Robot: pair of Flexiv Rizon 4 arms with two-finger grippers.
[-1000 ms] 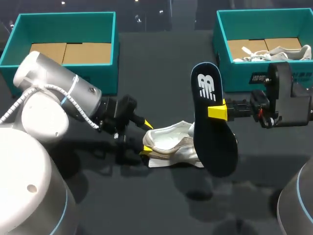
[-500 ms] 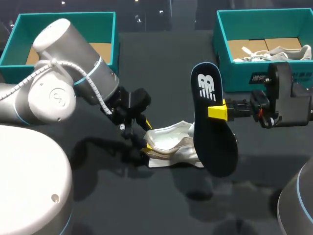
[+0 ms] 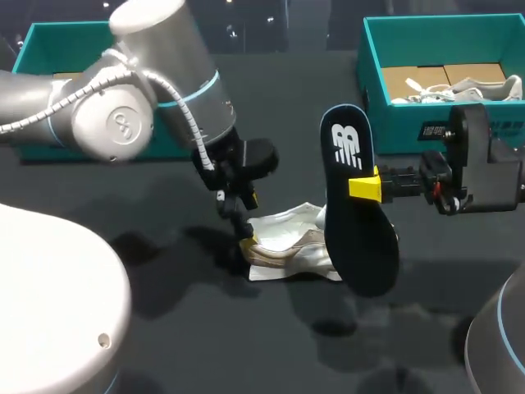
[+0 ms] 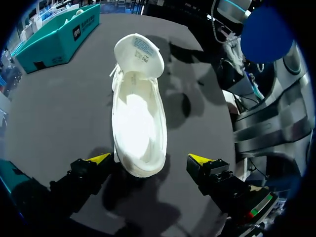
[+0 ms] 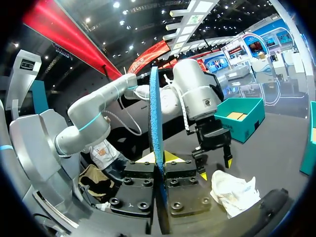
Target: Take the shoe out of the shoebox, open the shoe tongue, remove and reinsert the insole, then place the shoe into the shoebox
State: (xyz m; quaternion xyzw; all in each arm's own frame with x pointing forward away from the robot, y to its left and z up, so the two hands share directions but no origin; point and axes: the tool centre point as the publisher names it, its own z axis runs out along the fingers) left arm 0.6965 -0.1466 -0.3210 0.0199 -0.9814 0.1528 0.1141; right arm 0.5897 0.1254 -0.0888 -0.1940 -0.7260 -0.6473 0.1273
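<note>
The white sneaker [image 3: 287, 242] lies on the dark table [image 3: 246, 345], well apart from the teal shoebox [image 3: 385, 123], tongue folded forward. The left gripper [image 4: 149, 159] hangs over its heel, fingers spread wide and gripping nothing. The right gripper [image 3: 365, 187] is clamped on the thin dark insole [image 3: 361, 246], which looks light and floppy, best pinched mid-length; the soft shoe is probably best steadied at its firmer heel

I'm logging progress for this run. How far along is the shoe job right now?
Done: the shoe lies on the table, tongue folded forward, insole out. In hand: the right gripper is shut on the insole, held upright by the shoe; the open left gripper straddles the heel. Left: reinserting the insole and placing the shoe in a teal shoebox.
</note>
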